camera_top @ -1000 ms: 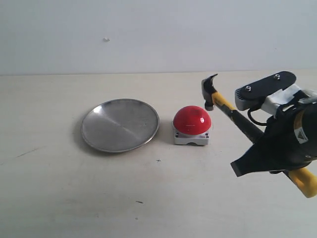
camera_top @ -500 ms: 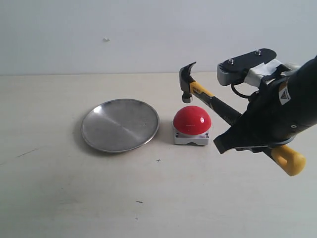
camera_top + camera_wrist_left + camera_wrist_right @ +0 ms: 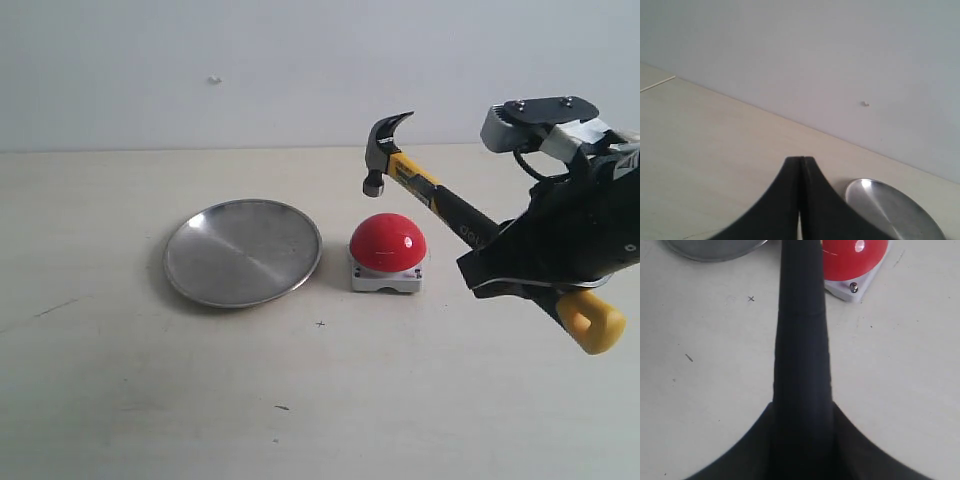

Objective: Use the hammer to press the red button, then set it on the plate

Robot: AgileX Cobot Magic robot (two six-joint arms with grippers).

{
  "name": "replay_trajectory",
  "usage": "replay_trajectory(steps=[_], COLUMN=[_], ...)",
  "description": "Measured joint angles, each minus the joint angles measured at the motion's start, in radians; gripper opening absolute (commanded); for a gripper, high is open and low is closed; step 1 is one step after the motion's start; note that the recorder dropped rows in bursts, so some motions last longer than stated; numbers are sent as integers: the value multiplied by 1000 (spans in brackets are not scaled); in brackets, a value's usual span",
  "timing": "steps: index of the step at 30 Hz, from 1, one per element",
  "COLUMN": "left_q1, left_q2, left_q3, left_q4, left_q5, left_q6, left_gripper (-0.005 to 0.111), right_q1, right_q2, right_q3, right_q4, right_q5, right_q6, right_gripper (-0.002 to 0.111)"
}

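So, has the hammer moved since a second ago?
Yes. The hammer has shifted left, its head from right of the red button to above it, not touching.

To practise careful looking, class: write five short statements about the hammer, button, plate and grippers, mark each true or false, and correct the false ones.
1. The right gripper holds the hammer. True.
2. The hammer's head rests on the red button. False: it hangs above it, not touching.
3. The plate has nothing on it. True.
4. The button stands on the plate. False: it stands beside it on the table.
5. The left gripper is open. False: it is shut.
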Motion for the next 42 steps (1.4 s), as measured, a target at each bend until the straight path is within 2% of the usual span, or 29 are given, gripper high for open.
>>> replay_trajectory(steps=[8,29,34,39,42], left_q1=[0,0,0,0,0], left_q2=[0,0,0,0,0], left_q3=[0,0,0,0,0], left_q4=[0,0,0,0,0], left_q5=[0,0,0,0,0], left_q6=[0,0,0,0,0], left_gripper=[0,0,0,0,0], right_q1=[-5,-5,-5,-8,-8], right_q2=[54,-66,0,154,170], right_q3=[2,-88,-62,-34,-34], right_q4=[-66,-88,-94,-103,-100], right_q5=[-31,-91,-67,38,-21], right_q6=[-8,2,14,17,17], right_gripper=[0,0,0,0,0])
